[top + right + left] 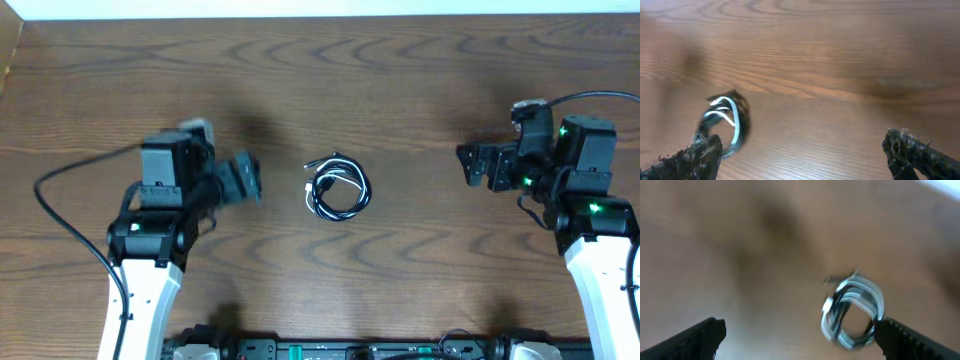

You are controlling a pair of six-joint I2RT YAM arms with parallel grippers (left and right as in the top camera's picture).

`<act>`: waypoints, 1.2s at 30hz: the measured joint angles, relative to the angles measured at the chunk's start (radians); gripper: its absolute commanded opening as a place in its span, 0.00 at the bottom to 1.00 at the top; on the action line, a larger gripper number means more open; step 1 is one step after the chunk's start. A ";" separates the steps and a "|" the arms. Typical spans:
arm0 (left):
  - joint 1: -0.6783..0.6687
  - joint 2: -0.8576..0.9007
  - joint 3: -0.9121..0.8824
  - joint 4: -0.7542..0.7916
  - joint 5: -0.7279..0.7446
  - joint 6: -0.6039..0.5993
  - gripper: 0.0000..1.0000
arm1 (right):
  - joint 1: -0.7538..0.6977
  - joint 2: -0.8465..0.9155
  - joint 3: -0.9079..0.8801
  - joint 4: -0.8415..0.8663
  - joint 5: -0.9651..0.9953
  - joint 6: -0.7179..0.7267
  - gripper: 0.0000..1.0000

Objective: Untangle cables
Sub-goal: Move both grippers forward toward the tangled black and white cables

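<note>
A: Cables [337,188]: where?

B: Centre of the table [420,60], one small tight coil. Black cords looped together, white cord [311,194] running through the 9 o'clock side. A loose end pokes out at about 12 o'clock. Nothing is separated; the loops overlap all round.

A: Left gripper [800,325]?

B: At 9 o'clock from the coil in the overhead view, near it but apart. Jaws spread wide, nothing between them. Its wrist view is badly blurred; the coil shows at about 4 o'clock in that picture, just beside the right-hand finger. It does not touch.

A: Right gripper [801,140]?

B: At 3 o'clock from the coil, farther off than the left. Jaws also wide apart, empty. In its wrist view the coil lies toward 8 o'clock, close to one finger, with bare wood between the fingers.

A: Progress?

B: My judgement: at the very start. No cord lifted, none pulled free, none laid apart. All of it is left: take hold of one strand or end, pin the rest, draw it out, then repeat for each cord.

A: Likely first hold?

B: The 12 o'clock end looks easiest to reach. A guess only.
</note>
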 measured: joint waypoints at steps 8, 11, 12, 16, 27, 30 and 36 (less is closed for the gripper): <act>-0.176 0.273 0.007 0.163 -0.060 -0.029 0.96 | 0.248 0.001 0.000 -0.002 0.177 0.018 0.99; -0.239 0.399 0.007 0.180 -0.076 -0.029 0.95 | 0.251 0.004 0.000 -0.002 0.207 0.018 0.99; -0.266 0.452 0.007 0.183 -0.076 -0.029 0.89 | 0.251 0.008 0.000 0.000 0.210 0.019 0.99; -0.318 0.580 0.007 0.214 -0.080 -0.034 0.62 | 0.251 0.037 0.000 0.000 0.218 0.031 0.99; -0.453 0.682 0.007 0.237 -0.079 -0.037 0.31 | 0.251 0.121 0.000 0.000 0.226 0.034 0.99; -0.483 0.682 0.007 0.235 -0.079 -0.043 0.12 | 0.251 0.140 0.000 0.000 0.227 0.035 0.99; -0.489 0.682 0.007 0.228 -0.033 -0.082 0.07 | 0.251 0.143 0.000 0.000 0.239 0.037 0.99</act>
